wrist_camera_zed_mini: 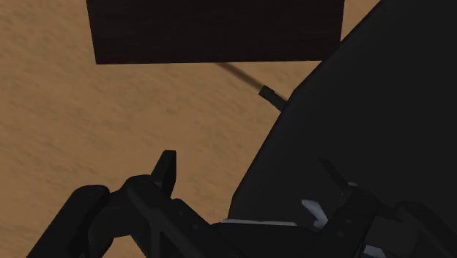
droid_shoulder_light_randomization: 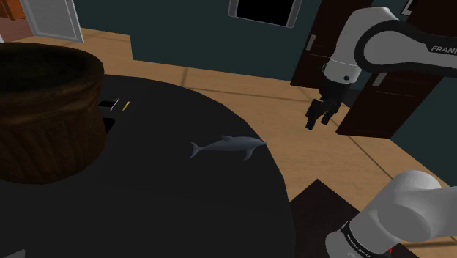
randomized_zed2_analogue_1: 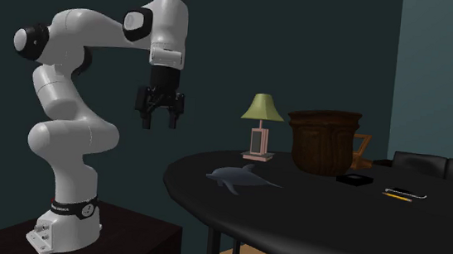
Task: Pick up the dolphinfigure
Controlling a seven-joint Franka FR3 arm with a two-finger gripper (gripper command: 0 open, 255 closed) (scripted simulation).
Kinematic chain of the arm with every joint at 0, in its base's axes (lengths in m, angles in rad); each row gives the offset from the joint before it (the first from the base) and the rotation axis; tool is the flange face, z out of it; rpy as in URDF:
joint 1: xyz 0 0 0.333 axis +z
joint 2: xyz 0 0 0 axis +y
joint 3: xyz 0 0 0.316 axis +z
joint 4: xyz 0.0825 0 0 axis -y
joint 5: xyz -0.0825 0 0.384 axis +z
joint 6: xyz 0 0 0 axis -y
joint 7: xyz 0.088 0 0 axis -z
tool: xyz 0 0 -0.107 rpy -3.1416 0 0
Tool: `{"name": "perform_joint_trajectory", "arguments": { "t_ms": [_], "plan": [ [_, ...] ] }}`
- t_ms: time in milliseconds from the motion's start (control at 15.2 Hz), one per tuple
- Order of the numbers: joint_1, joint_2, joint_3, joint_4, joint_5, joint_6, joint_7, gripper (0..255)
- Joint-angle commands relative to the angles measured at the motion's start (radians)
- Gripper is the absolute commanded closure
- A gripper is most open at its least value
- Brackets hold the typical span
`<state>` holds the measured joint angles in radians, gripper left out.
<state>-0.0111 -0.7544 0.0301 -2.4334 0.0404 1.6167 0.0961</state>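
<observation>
Fingers (wrist_camera_zed_mini: 167, 170) spread, empty; black gripper (randomized_zed2_analogue_1: 158, 123) hangs beside round black surface (randomized_zed2_analogue_1: 316, 229), well apart from grey dolphin figure (randomized_zed2_analogue_1: 240, 179). Approach, grasp, lift outstanding.

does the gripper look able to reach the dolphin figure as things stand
Probably yes. The gripper hangs open over the floor just off the black table, and the dolphin figure lies alone near that edge. Nothing stands between them; the basket sits farther back.

Look: grey-blue dolphin figure (droid_shoulder_light_randomization: 227, 145), one piece.
Pose: resting on its belly, tail toward the shoulder view's left.
Place: black tabletop (droid_shoulder_light_randomization: 183, 205), near its edge.
</observation>
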Motion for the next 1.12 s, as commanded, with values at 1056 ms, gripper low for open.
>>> {"name": "perform_joint_trajectory", "arguments": {
  "t_ms": [1056],
  "plan": [
    [0.200, 0.626, 0.049, 0.367, 0.010, 0.171, -0.472, 0]
  ]
}}
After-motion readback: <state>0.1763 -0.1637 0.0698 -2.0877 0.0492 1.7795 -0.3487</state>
